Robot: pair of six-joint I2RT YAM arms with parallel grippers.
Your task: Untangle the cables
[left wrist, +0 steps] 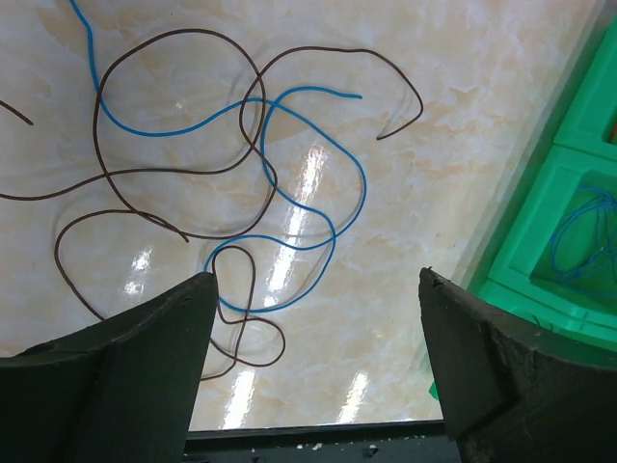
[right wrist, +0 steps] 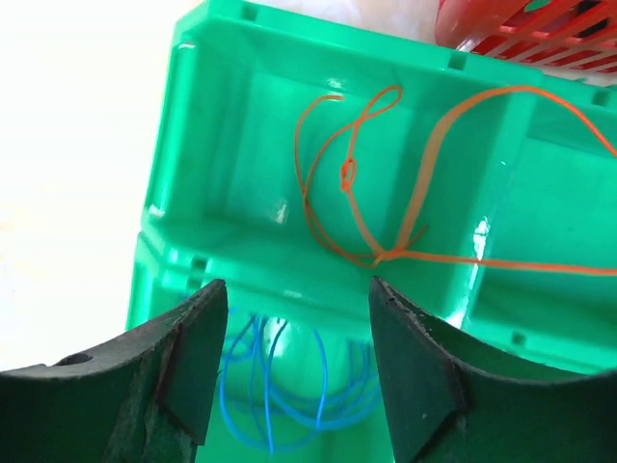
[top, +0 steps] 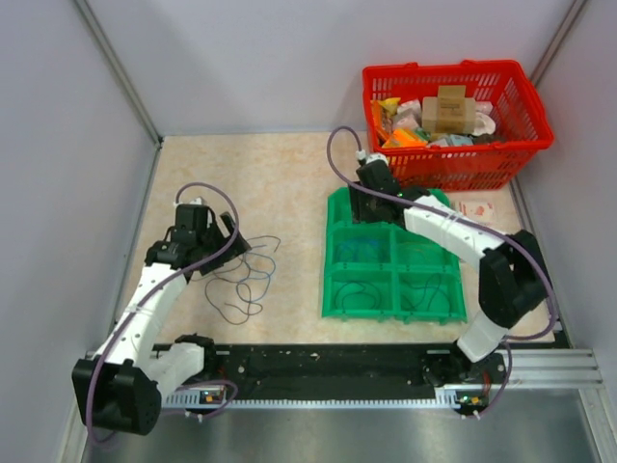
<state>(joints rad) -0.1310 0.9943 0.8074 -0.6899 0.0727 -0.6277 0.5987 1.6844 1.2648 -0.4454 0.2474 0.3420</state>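
A loose tangle of thin brown cables (left wrist: 174, 169) and a blue cable (left wrist: 308, 198) lies on the beige table; it shows in the top view (top: 246, 280) right of my left gripper. My left gripper (top: 220, 236) hovers over the tangle, open and empty, its fingers (left wrist: 145, 357) wide apart. A green compartment tray (top: 339, 294) holds orange-red cables (right wrist: 386, 207) in a far cell and blue cables (right wrist: 289, 391) in a nearer cell. My right gripper (top: 371, 188) is open and empty above the tray's far end, its fingers (right wrist: 424, 376) over the blue cables.
A red basket (top: 525, 121) full of packets stands at the back right, just behind the tray. A small white packet (top: 474, 208) lies right of the tray. Grey walls close in the left and right sides. A black rail (top: 318, 362) runs along the near edge.
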